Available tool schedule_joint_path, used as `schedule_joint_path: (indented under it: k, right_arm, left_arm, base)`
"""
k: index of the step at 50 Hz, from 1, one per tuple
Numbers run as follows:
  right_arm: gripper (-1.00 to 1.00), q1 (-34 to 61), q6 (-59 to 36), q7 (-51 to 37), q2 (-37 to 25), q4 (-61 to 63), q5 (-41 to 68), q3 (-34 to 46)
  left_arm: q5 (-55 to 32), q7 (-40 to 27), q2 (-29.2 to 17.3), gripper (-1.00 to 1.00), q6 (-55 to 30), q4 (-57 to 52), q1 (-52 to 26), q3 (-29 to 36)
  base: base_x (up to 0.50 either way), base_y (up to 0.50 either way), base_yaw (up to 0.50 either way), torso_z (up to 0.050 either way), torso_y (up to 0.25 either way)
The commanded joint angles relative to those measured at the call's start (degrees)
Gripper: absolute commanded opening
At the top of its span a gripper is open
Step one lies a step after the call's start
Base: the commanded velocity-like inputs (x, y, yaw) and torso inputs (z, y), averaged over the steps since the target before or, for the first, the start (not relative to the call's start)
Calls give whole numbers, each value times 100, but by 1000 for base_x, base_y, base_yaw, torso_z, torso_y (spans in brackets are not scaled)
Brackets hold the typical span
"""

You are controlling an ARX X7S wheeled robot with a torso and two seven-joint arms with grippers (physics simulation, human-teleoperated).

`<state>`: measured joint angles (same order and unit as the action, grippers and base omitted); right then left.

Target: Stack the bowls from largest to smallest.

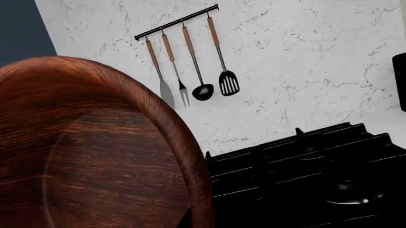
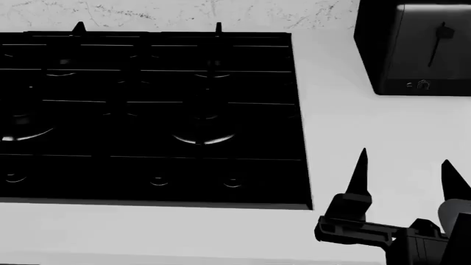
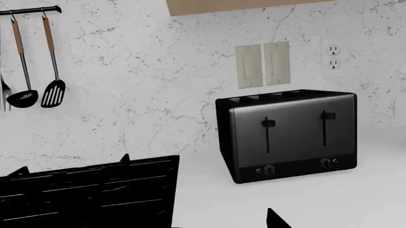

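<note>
The reddish-brown wood-grain bowl [image 1: 95, 152] fills the near side of the left wrist view, tilted and raised in front of the wall and the stove. A dark sliver of a left fingertip [image 1: 184, 220] lies against the inside of its rim, so my left gripper is shut on the rim. The left arm and this bowl are out of the head view. My right gripper [image 2: 405, 172] is open and empty over the white counter, to the right of the stove. One of its fingertips [image 3: 276, 219] shows in the right wrist view. The dark grey and white bowls are out of view.
A black gas stove [image 2: 147, 99] takes up the left of the white counter [image 2: 338, 127]. A black toaster [image 2: 416, 47] stands at the back right by the marble wall. A rail of hanging utensils [image 1: 190, 61] and wall outlets [image 3: 263, 64] are on the wall.
</note>
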<state>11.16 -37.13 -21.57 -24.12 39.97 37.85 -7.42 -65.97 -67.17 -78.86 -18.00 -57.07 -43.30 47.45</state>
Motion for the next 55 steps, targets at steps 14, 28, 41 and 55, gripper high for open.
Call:
schedule_joint_path:
  k: [14,28,41,55]
  right_arm:
    - [100,124,-144,-209,-18,-43,123,-75]
    - [100,117,-123,-221,-71,-32,77,-29]
    - [100,99,-59,-227,-116,-59,-48,51]
    - [100,144,-254,-294,-111,-33,325,-101]
  left_arm:
    - [13,15,-12,-100,28,17,-97,-30]
    - [13,16,-11,-100,-6,7,-108,-21]
    - [-41,50,-56,-100,257,57,-30,-37]
    - [-61,55,-38,-100,429,73,16,-43]
  base:
    - [0,-500,0,0,1]
    - [0,-500,0,0,0]
    - [0,-500,0,0,1]
    - [0,-476,0,1,0]
